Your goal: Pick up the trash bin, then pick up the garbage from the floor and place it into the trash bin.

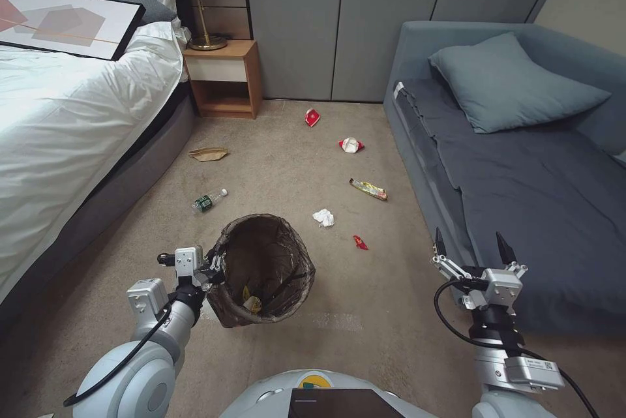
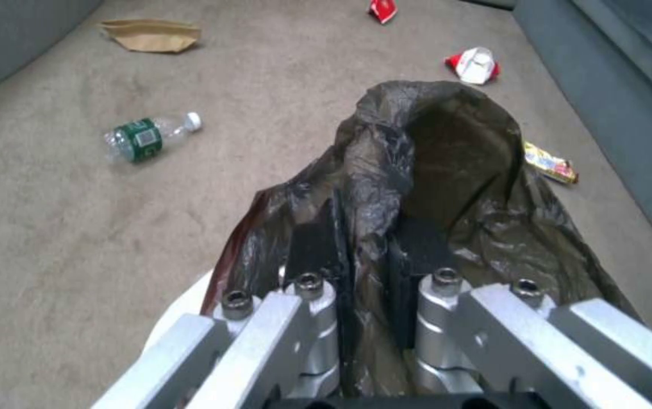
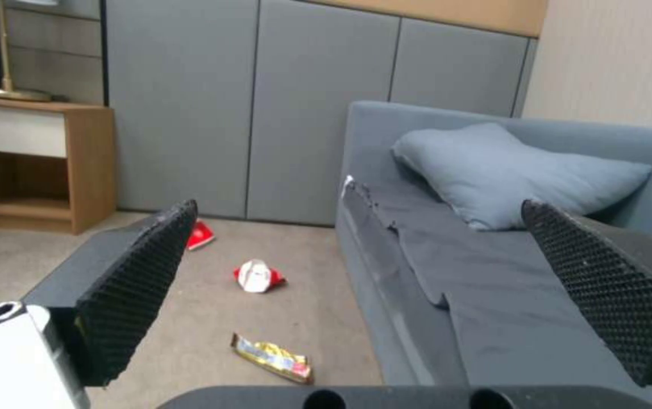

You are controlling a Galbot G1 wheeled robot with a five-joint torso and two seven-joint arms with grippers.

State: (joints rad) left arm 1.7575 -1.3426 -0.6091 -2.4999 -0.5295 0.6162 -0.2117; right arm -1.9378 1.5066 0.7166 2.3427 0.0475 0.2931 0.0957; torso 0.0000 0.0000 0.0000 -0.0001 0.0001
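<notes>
trash bin (image 1: 264, 271): white pail with dark brown bag over its rim, tilted, held at its near-left rim; some yellow scrap lies inside.
left gripper (image 1: 212, 269): at the bin's rim, jaws clenched on the bag-covered rim; the left wrist view shows bag film (image 2: 416, 187) bunched between the 2 fingers.
right gripper (image 1: 471, 245): raised beside the sofa (image 1: 521, 164), jaws released and spread wide, grasping nothing.
garbage on floor (image 1: 287, 157): plastic bottle (image 1: 208, 201) and brown paper bag (image 1: 208, 154) toward the bed (image 1: 65, 111); crumpled tissue (image 1: 323, 217) just beyond the bin; small red wrapper (image 1: 360, 242) near it; yellow wrapper (image 1: 368, 189), 2 crushed red-and-white cups (image 1: 351, 145) (image 1: 312, 117) farther off.
floor: tan carpet, 1 shiny tape strip (image 1: 336, 321) near the bin.
</notes>
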